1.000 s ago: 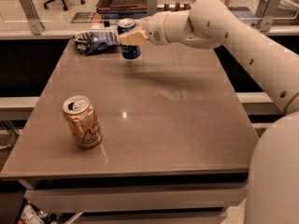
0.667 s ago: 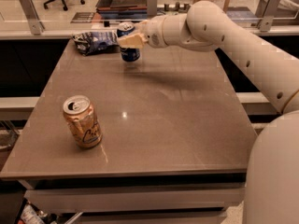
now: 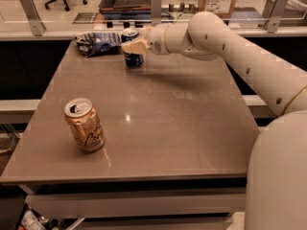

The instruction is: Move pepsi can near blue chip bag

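**Finishing the placement at the far left corner**

Pinching the pepsi can (image 3: 133, 58) across its middle with the gripper (image 3: 130, 46), or so appearing: 1 tan finger (image 3: 135, 45) lying flat against the near face of the can, the other 1 hiding behind it. Reaching in from the right along the white arm (image 3: 216, 37), at the far left of the table (image 3: 182, 123). Holding the can just to the right of the blue chip bag (image 3: 98, 43), very close to it, though not clearly touching. Sitting on the tabletop or hanging just above it; not showing which.

Judging the step in hand as the set-down and release. Probably calling for a straight drop until the base is sitting flat, then a slow opening, so that nothing is tipping the can toward the bag. Then pulling back to the right and upward, away from the bag, avoiding any dragging of the can or brushing of the foil.

Standing upright: long axis running vertically, silver top pointing up, base pointing down at the table, not leaning to either side.

Leaving 1 orange-tan can (image 3: 85, 126) well apart at the near left, out of the way.
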